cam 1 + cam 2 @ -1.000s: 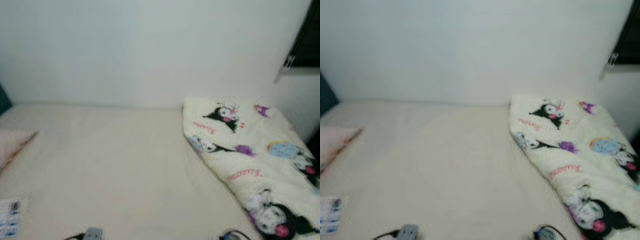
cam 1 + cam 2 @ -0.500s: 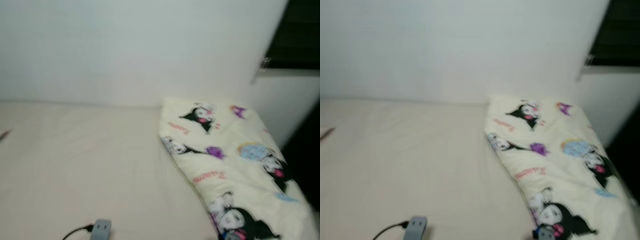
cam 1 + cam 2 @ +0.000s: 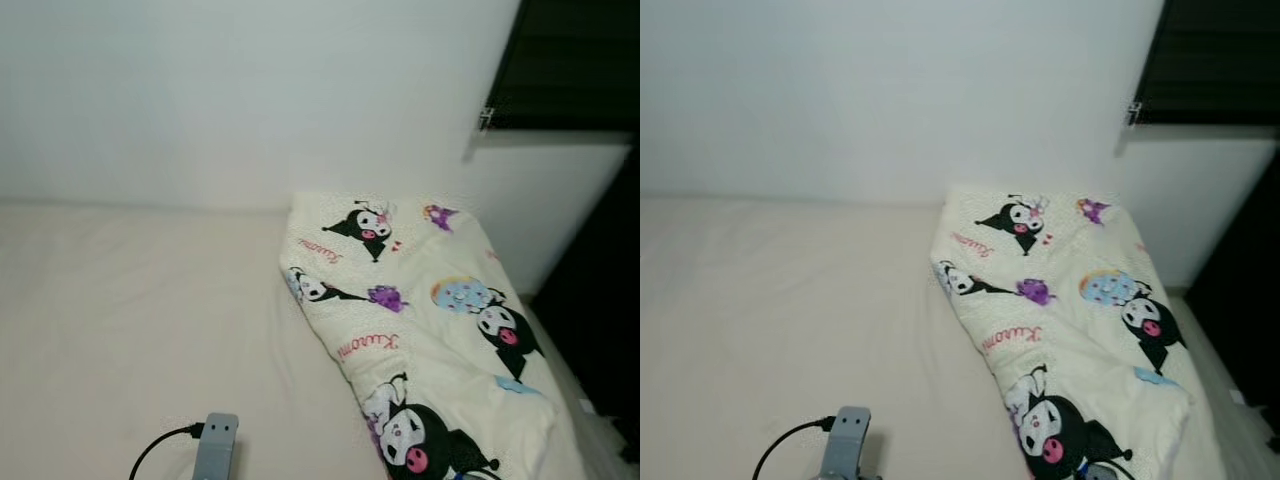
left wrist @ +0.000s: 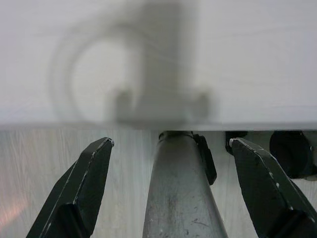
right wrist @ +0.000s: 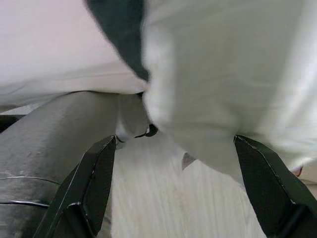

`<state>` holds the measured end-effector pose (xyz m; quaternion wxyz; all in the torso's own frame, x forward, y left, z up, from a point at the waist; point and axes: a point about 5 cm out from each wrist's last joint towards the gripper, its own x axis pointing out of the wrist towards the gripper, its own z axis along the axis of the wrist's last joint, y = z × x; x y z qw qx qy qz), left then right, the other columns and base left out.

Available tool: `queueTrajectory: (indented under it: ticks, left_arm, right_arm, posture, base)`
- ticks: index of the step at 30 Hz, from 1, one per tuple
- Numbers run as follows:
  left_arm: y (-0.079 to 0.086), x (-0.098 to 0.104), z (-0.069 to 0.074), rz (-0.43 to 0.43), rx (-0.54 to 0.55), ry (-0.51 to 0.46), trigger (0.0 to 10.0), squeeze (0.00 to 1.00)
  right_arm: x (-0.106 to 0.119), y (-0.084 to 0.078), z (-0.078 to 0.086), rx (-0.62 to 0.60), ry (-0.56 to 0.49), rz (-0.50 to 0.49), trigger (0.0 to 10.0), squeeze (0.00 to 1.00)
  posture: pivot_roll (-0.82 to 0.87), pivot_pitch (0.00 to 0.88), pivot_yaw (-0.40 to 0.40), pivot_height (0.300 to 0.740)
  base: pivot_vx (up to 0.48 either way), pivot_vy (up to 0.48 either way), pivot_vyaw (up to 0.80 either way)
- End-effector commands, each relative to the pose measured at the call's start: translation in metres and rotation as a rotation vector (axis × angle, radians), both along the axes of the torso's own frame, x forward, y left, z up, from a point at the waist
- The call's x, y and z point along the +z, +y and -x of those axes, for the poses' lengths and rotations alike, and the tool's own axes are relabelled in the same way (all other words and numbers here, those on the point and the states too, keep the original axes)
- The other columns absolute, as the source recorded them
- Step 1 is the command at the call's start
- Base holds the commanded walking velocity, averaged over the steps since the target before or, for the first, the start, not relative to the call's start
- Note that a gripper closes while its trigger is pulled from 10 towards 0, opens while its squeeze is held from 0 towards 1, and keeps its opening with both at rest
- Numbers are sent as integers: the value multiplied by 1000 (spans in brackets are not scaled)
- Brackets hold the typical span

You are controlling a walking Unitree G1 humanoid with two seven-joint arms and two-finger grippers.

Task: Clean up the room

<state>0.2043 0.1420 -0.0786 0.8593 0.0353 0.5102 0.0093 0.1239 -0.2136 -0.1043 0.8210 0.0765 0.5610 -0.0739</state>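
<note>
Cream sheet covers the bed [image 3: 130, 300], smooth and bare across its left and middle, running back to a plain white wall [image 3: 250, 90]. The left gripper [image 4: 171, 163] hangs low with its two black fingers [image 4: 84, 183] spread wide, holding nothing — between them a grey metal limb [image 4: 178, 193] drops toward a pale wood floor [image 4: 29, 163], under the white edge of the bed. The right gripper [image 5: 173, 168] is likewise spread wide and empty, pointing at hanging white cloth [image 5: 223, 74], with a rounded grey metal part [image 5: 54, 129] beside it. On the bed's right side lies a fleecy cream blanket [image 3: 420, 320], folded into a long slab, printed with black-and-white cartoon figures and pink lettering; its far end touches the wall. Over the bed's front edge hangs a grey part of the robot's left arm with a black cable [image 3: 160, 450] curling off it. Right of the blanket — a dark gap and a black window [image 3: 570, 60].
</note>
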Motion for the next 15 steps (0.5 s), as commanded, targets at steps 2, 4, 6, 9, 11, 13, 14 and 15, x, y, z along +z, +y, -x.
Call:
queueTrajectory:
  ticks: [2, 4, 6, 9, 11, 13, 14, 15]
  left_arm:
    - [-1, 2, -3, 3, 17, 7, 10000, 0]
    - [4, -4, 9, -2, 24, 29, 10000, 0]
    - [10, -10, 20, -9, 29, 49, 10000, 0]
    - [11, -11, 22, -10, 29, 53, 10000, 0]
    - [11, -11, 22, -10, 29, 53, 10000, 0]
    - [11, -11, 23, -11, 26, 53, 10000, 0]
    - [11, -11, 23, -12, 23, 53, 10000, 0]
    - [11, -11, 23, -13, 21, 53, 10000, 0]
  right_arm:
    - [0, 6, -3, 1, -5, -11, 10000, 0]
    - [0, 8, -5, 2, -7, -13, 10000, 0]
    - [1, 7, -6, 2, -10, -12, 10000, 0]
    - [2, 5, -8, 0, -15, -9, 10000, 0]
    - [2, 4, -9, -1, -18, -7, 10000, 0]
    - [3, 1, -11, -7, -28, 5, 10000, 0]
    - [4, 0, -12, -11, -32, 8, 10000, 0]
    - [4, 0, -12, -15, -34, 10, 10000, 0]
  posture:
    - [-134, 0, -9, 740]
    - [-134, 0, -10, 740]
    - [-134, 0, -10, 740]
    - [-134, 0, -10, 740]
    - [-134, 0, -10, 740]
    - [-134, 0, -10, 740]
    - [-136, 0, -10, 740]
    - [-136, 0, -10, 740]
  base:
    - [-292, 0, 0]
    - [-311, 0, 0]
    - [-341, 0, 0]
    - [-341, 0, 0]
    - [-341, 0, 0]
    - [-338, 0, 0]
    - [-334, 0, 0]
    - [-334, 0, 0]
